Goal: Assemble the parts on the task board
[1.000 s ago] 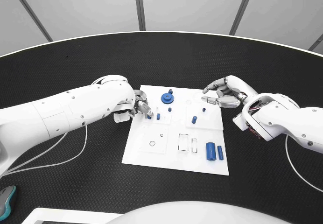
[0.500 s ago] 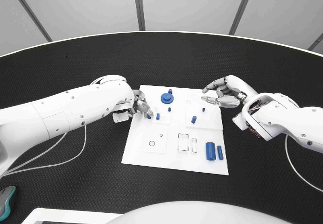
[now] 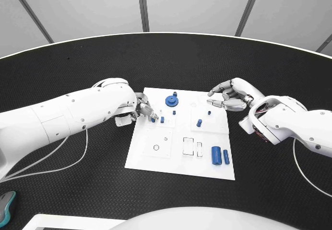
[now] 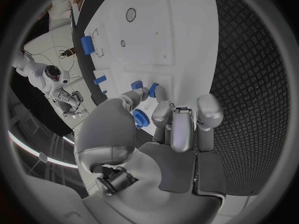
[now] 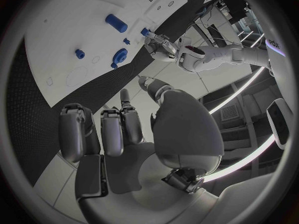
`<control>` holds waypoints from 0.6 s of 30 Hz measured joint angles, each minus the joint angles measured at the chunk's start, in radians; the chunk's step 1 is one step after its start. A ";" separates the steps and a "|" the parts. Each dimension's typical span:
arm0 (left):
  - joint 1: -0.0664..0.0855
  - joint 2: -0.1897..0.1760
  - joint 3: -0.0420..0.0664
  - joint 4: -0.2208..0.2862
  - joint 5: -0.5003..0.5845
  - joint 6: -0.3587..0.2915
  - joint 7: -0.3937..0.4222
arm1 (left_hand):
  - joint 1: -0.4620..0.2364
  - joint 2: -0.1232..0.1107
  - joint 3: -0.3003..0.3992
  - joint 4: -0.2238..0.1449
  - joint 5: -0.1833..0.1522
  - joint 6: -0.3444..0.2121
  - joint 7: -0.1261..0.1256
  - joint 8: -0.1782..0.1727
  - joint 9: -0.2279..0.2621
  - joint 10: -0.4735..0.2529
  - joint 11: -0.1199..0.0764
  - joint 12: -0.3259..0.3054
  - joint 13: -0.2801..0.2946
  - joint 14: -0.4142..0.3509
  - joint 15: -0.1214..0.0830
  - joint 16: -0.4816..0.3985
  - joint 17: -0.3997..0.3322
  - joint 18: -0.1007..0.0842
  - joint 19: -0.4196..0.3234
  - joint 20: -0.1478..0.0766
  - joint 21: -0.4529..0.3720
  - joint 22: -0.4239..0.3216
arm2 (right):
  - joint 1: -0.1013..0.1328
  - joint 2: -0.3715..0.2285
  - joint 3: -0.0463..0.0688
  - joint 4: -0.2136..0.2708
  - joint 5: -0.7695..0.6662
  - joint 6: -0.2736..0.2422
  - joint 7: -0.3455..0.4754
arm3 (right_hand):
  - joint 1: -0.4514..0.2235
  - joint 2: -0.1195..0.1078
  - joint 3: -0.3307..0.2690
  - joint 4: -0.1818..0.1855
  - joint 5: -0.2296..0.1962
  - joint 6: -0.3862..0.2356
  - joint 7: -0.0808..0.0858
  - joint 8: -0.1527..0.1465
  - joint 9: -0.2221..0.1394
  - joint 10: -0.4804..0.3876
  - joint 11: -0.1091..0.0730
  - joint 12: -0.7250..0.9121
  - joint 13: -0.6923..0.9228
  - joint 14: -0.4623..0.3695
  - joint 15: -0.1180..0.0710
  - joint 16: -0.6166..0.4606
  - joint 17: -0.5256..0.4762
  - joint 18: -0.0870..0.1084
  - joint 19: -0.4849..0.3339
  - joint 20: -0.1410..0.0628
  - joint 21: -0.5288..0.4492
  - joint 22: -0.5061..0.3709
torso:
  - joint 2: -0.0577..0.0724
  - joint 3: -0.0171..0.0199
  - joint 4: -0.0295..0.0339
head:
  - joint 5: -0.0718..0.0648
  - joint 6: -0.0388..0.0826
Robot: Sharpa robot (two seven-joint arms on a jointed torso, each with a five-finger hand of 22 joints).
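I see the task board (image 3: 181,158) at frame centre, partly assembled I'd judge: gear (image 3: 171,100) and pegs stand at its top, two cylinders (image 3: 219,155) lie loose lower right. My left hand (image 3: 145,110) pinches a small peg (image 3: 153,119); right hand (image 3: 231,97) is curled, empty. No legible writing.

White task board (image 3: 181,160) flat mid-table — blue gear (image 3: 171,100) near its far edge, small blue pegs (image 3: 199,123) upright mid-board, two blue cylinders (image 3: 220,155) lying side by side near the right edge.
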 measured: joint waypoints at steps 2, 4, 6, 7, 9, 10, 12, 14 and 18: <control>0.000 -0.002 0.000 0.001 0.001 -0.008 0.001 | 0.000 0.000 -0.008 0.005 0.000 0.000 0.000 -0.004 -0.002 0.000 0.000 0.000 0.000 0.000 0.000 0.000 0.000 0.000 0.003 -0.003 0.000 0.001 | 0.000 0.000 0.000 0.000 0.000 0.001 0.000 | 0.000 0.000 0.000 0.000 0.000 0.000 0.000 0.000 0.000 0.000 0.000 0.000 0.000 0.000 0.000 0.000 0.000 0.000 0.000 0.000 0.000 0.000 | 0.000 -0.0003 0.0000 | 0.000 0.000; 0.000 -0.005 0.000 0.003 0.002 -0.019 0.004 | -0.005 0.005 -0.023 0.017 0.000 0.000 0.000 -0.008 -0.004 0.000 0.000 0.000 0.000 0.000 0.000 0.000 0.000 0.000 0.003 -0.003 0.000 0.002 | 0.000 0.000 0.000 -0.001 0.000 0.002 -0.001 | 0.000 0.000 0.000 0.000 0.000 0.000 0.000 0.000 0.000 0.000 0.000 0.000 0.000 0.000 0.000 0.000 0.000 0.000 0.000 0.000 0.000 0.000 | 0.000 -0.0004 0.0000 | 0.000 0.001; 0.000 -0.008 0.000 0.006 0.009 -0.032 0.006 | -0.005 0.005 -0.037 0.026 0.000 -0.001 0.000 -0.004 -0.006 0.000 0.000 0.000 0.000 0.000 0.000 0.000 0.000 0.000 0.003 -0.003 0.000 0.002 | 0.000 0.000 0.000 -0.001 0.000 0.002 -0.001 | 0.000 0.000 0.000 0.000 0.000 0.000 0.000 0.000 0.000 0.000 0.000 0.000 0.000 0.000 0.000 0.000 0.000 0.000 0.000 0.000 0.000 0.000 | 0.000 -0.0004 0.0000 | 0.000 0.002; 0.000 -0.010 0.000 0.007 0.012 -0.037 0.007 | -0.005 0.005 -0.042 0.031 0.000 -0.001 0.000 -0.004 -0.007 0.000 0.000 0.000 0.000 0.000 0.000 0.000 0.000 0.000 0.003 -0.003 0.000 0.002 | 0.000 0.000 0.000 -0.001 0.000 0.002 -0.001 | 0.000 0.000 0.000 0.000 0.000 0.000 0.000 0.000 0.000 0.000 0.000 0.000 0.000 0.000 0.000 0.000 0.000 0.000 0.000 0.000 0.000 0.000 | 0.000 -0.0004 0.0000 | 0.000 0.002; 0.000 -0.014 0.000 0.010 0.016 -0.046 0.009 | -0.008 0.008 -0.052 0.041 0.000 -0.001 0.000 -0.004 -0.008 0.000 0.000 0.000 0.000 0.000 0.000 0.000 0.000 0.000 0.003 -0.003 0.000 0.002 | 0.000 0.000 0.000 -0.002 0.000 0.003 -0.001 | 0.000 0.000 0.000 0.000 0.000 0.000 0.000 0.000 0.000 0.000 0.000 0.000 0.000 0.000 0.000 0.000 0.000 0.000 0.000 0.000 0.000 0.000 | 0.000 -0.0004 0.0000 | 0.000 0.003; 0.000 -0.016 0.000 0.012 0.018 -0.050 0.009 | -0.012 0.007 -0.061 0.049 0.000 -0.001 0.000 -0.004 -0.010 0.000 0.000 0.000 0.000 0.000 0.000 0.000 0.000 0.000 0.003 -0.003 0.000 0.002 | 0.000 0.000 0.000 -0.002 0.000 0.002 -0.001 | 0.000 0.000 0.000 0.000 0.000 0.000 0.000 0.000 0.000 0.000 0.000 0.000 0.000 0.000 0.000 0.000 0.000 0.000 0.000 0.000 0.000 0.000 | 0.000 -0.0005 0.0001 | 0.000 0.003; 0.000 -0.020 0.000 0.014 0.020 -0.056 0.010 | -0.014 0.004 -0.077 0.060 0.000 -0.001 0.000 -0.004 -0.011 0.000 0.000 0.000 0.000 0.000 0.000 0.000 0.000 0.000 0.003 -0.003 0.000 0.002 | 0.000 0.000 0.000 -0.003 0.000 0.002 -0.001 | 0.000 0.000 0.000 0.000 0.000 0.000 0.000 0.000 0.000 0.000 0.000 0.000 0.000 0.000 0.000 0.000 0.000 0.000 0.000 0.000 0.000 0.000 | 0.000 -0.0007 0.0001 | 0.000 0.003; 0.000 -0.024 0.000 0.018 0.021 -0.063 0.012 | -0.014 0.005 -0.085 0.068 0.000 -0.001 0.000 -0.004 -0.012 0.000 0.000 0.000 0.000 0.000 0.000 0.000 0.000 0.000 0.003 -0.003 0.000 0.002 | 0.000 0.001 0.000 -0.003 0.000 0.002 -0.001 | 0.000 0.000 -0.002 0.002 0.000 0.000 0.000 0.000 0.000 0.000 0.000 0.000 0.000 0.000 0.000 0.000 0.000 0.000 0.000 0.000 0.000 0.000 | 0.000 -0.0007 0.0003 | 0.000 0.003; 0.000 -0.036 0.000 0.029 0.035 -0.084 0.021 | -0.026 -0.008 -0.136 0.100 0.000 -0.001 0.000 0.000 -0.016 0.000 0.000 0.000 -0.004 0.000 0.000 0.000 0.001 0.000 0.003 -0.003 0.000 0.002 | 0.000 0.001 0.000 -0.005 0.000 0.002 0.000 | 0.000 0.000 -0.003 0.003 0.000 0.000 0.000 0.000 0.000 0.000 0.000 0.000 0.000 0.000 0.000 0.000 0.000 0.000 0.000 0.000 0.000 0.000 | 0.000 -0.0007 0.0004 | 0.000 0.004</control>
